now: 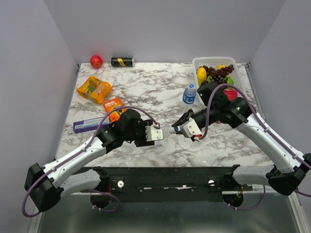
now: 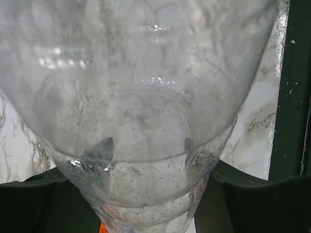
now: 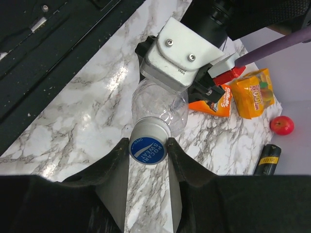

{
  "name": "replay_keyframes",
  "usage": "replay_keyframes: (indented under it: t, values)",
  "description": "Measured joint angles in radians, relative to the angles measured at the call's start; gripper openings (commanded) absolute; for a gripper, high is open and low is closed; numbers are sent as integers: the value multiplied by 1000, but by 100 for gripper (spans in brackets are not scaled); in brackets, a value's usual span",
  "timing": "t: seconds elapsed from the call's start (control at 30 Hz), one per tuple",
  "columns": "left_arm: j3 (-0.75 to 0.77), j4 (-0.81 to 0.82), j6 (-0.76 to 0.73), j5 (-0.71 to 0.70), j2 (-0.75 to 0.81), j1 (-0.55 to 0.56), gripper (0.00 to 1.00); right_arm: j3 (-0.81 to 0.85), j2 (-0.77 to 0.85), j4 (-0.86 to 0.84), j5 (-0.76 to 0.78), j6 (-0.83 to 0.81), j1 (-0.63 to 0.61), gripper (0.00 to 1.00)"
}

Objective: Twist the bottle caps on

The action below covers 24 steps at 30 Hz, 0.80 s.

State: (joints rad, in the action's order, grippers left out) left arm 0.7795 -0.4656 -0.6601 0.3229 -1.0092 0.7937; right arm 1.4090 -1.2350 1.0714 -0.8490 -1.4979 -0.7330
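My left gripper point(image 1: 155, 133) is shut on the plain clear bottle point(image 3: 160, 104) and holds it tilted, neck up, above the table. In the left wrist view the bottle point(image 2: 146, 121) fills the picture between my dark fingers point(image 2: 262, 204). My right gripper point(image 1: 176, 130) is shut on a blue cap point(image 3: 148, 147), and in the right wrist view the gripper point(image 3: 148, 148) holds the cap on the bottle's neck. A blue-labelled bottle point(image 1: 189, 94) stands upright by the basket. A red thing point(image 1: 230, 93) is partly hidden behind my right arm. The other caps are not in view.
A white basket point(image 1: 198, 62) of fruit stands at the back right. A red ball point(image 1: 96, 61) and a black-and-gold can point(image 1: 122, 61) lie at the back wall. An orange snack pack, an orange razor pack and a purple box point(image 1: 87, 125) lie on the left.
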Motion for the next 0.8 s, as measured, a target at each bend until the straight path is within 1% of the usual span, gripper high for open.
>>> replay_keyframes:
  t: [0.07, 0.1, 0.13, 0.17, 0.2, 0.3, 0.33, 0.37, 0.5, 0.63, 0.73, 0.8]
  values:
    - [0, 0, 1, -1, 0, -1, 0, 7, -10, -10, 2, 54, 0, 14]
    - [0, 0, 6, -5, 0, -3, 0, 14, -18, -23, 6, 100, -1, 12]
    - [0, 2, 10, -12, 0, -5, 0, 27, -34, -35, 12, 153, -1, 9]
    - [0, 4, 21, -30, 0, -8, 0, 49, -54, -41, 23, 219, -1, 3]
    - [0, 10, 35, -56, 0, -11, 0, 78, -80, -47, 30, 284, -1, 0]
    - [-5, 49, 71, -163, 3, -19, 0, 164, -164, -70, 55, 503, 23, 0]
    - [-11, 69, 85, -227, 7, -19, 0, 189, -190, -82, 58, 579, 37, 0]
    - [-22, 108, 90, -268, 11, -20, 0, 216, -222, -99, 59, 672, 55, 0]
    - [-69, 244, 79, -477, 18, -13, 0, 293, -315, -141, 55, 930, 100, 1]
    - [-130, 434, -25, -689, 14, 9, 0, 367, -391, -150, 41, 1142, 139, 0]
    - [-185, 637, -177, -832, -13, 31, 0, 392, -430, -156, 3, 1305, 182, 0]
    - [-220, 767, -284, -882, -32, 39, 0, 386, -447, -161, -38, 1424, 211, 0]
